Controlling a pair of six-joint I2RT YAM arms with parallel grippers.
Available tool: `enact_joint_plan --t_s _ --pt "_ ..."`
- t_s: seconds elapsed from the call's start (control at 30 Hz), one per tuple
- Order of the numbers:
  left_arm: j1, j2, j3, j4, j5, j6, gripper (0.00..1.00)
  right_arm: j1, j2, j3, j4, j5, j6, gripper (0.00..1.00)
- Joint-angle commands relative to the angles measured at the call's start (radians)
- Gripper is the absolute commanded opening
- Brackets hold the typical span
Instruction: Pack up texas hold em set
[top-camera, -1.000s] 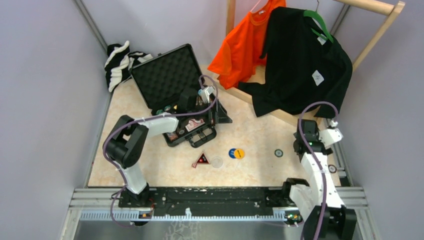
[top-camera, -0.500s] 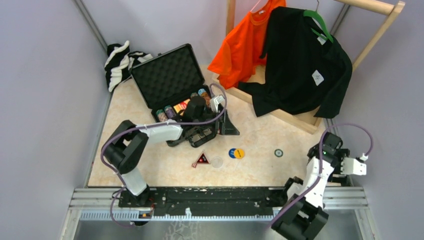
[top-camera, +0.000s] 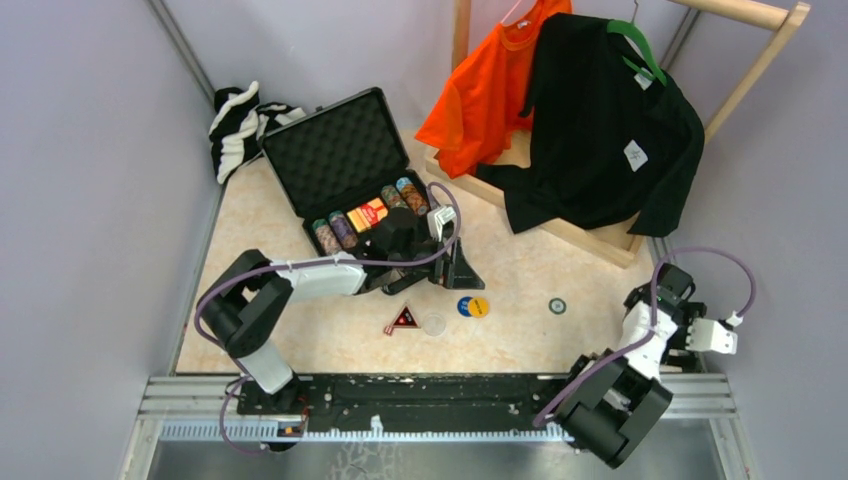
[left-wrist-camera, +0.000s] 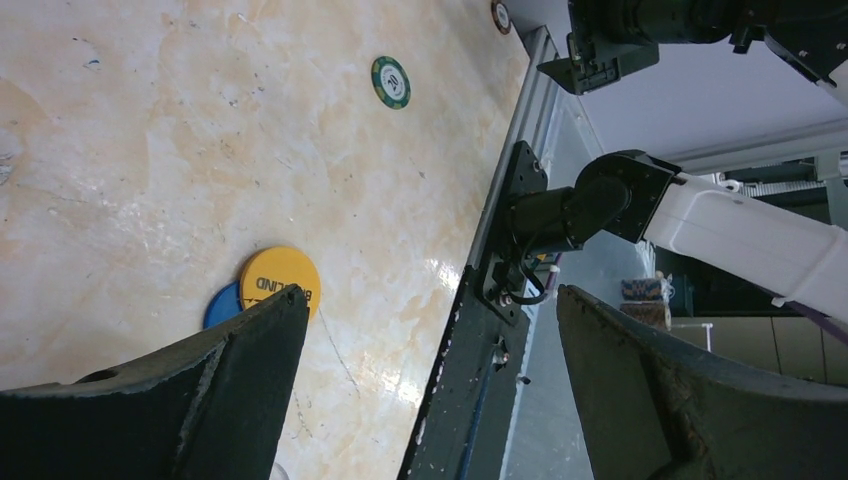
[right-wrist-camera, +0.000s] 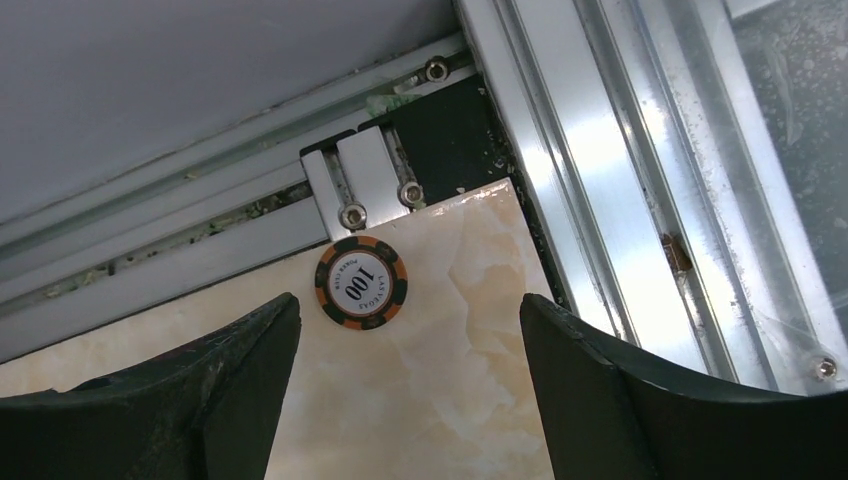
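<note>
left gripper (left-wrist-camera: 430, 297), right gripper (right-wrist-camera: 408, 306): fingers spread, nothing clamped | round orange-black chip (right-wrist-camera: 361, 282) laid on glossy marbled table (right-wrist-camera: 440, 410)

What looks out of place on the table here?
An orange-black 100 chip lies alone at the table's very corner, beside the metal rail, far from the open case. A green chip also lies stray.

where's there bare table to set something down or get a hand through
Barest: the stretch of table between the black shirt, the green chip and the blue and yellow discs. Also the near strip between those discs and the rail. Crowded: in front of the briefcase, where the left gripper, triangle and clear disc cluster.
</note>
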Motion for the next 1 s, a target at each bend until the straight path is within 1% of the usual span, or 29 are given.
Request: enact_joint_plan --t_s 0.0,0.1,0.2,0.3,0.4,0.7,0.97 --pt "-0.002 -0.010 -0.004 0.033 -0.003 0.018 0.99 -0.014 0.083 0.051 0.090 -0.015 0.019 0.78" --pt "-0.002 0.005 0.006 0.028 0.001 0.026 0.99 -0.018 0.113 0.053 0.138 -0.027 0.017 0.76" --pt "0.000 0.024 0.017 0.026 0.005 0.030 0.99 -0.035 0.140 0.059 0.160 -0.044 0.014 0.76" --pt "0.000 0.037 0.022 0.028 0.019 0.028 0.99 -0.070 0.186 0.061 0.182 -0.094 0.016 0.75" --pt "0.002 0.043 0.022 0.029 0.023 0.029 0.99 -0.085 0.236 0.084 0.183 -0.122 0.009 0.75" --pt "0.004 0.025 0.015 0.021 0.027 0.039 0.99 -0.099 0.293 0.103 0.215 -0.175 -0.034 0.74" --pt "0.008 0.015 0.009 0.025 0.036 0.033 0.99 -0.099 0.396 0.148 0.193 -0.228 -0.086 0.74"
